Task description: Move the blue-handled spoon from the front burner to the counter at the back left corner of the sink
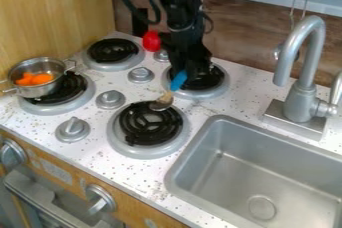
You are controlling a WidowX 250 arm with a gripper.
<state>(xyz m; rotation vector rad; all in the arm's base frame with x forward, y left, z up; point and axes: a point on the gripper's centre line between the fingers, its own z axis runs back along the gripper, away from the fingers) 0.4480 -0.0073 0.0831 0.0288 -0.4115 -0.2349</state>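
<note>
Fingers (195,71) closed on blue-handled spoon (178,80), bowl (161,104) at rear edge of burner (148,126) beside sink (234,169)

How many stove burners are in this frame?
4: the upper-left burner; the left burner, partly under the metal pot; the lower-middle burner; and the upper-right burner, partly hidden by the gripper.
</note>
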